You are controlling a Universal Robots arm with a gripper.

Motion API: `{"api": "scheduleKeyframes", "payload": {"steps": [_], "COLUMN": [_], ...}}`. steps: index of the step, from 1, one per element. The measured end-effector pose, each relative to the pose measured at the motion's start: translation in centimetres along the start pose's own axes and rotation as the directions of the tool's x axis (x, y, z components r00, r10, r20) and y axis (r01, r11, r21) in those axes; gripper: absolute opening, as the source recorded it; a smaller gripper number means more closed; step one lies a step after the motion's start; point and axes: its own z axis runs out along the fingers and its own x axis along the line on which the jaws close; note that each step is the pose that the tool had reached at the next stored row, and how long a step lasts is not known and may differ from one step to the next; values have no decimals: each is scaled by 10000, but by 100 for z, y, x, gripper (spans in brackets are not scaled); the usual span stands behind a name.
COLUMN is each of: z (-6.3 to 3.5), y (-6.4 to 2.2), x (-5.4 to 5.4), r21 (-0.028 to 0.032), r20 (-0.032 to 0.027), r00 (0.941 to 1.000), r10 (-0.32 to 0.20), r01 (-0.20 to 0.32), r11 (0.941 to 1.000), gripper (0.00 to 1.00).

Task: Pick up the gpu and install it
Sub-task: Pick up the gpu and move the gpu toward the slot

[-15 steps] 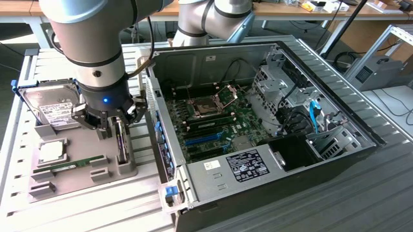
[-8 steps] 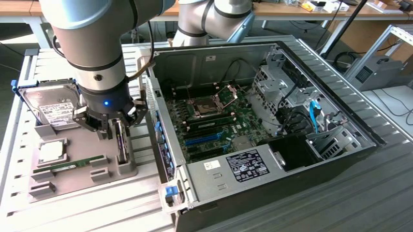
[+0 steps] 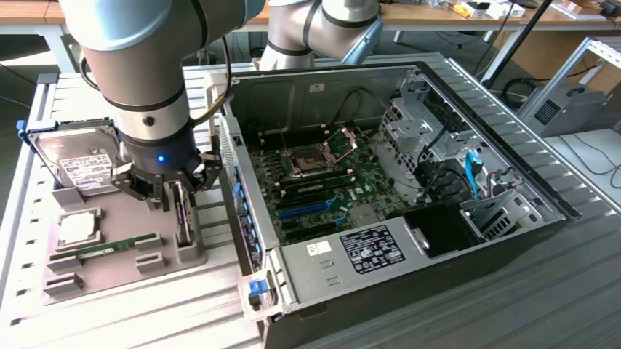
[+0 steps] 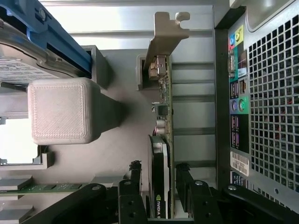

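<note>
On the grey tray point(image 3: 121, 222) at the exterior view's left, our gripper point(image 3: 167, 190), jaws spread, straddles the upright gpu point(image 3: 182, 214).

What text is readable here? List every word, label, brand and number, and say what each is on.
"NVIDIA": printed sideways on the gpu, on its black cover.
Hard drive, white label: print too small to read.
Power supply label: too small to read.
Barcode sticker on the computer case: unreadable.

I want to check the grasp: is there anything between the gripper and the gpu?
Nothing. In the wrist view the open gripper straddles the gpu, with only a narrow bare gap on each side.
</note>
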Motion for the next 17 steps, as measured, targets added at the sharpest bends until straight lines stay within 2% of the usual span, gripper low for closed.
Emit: {"api": "scheduleKeyframes", "payload": {"steps": [17], "z": [28], "y": [-1], "x": [-13], "r21": [0], "r20": [1], "r00": [10000], "r10": [4], "r01": [-4], "r11": [10000], "gripper": [44]}}
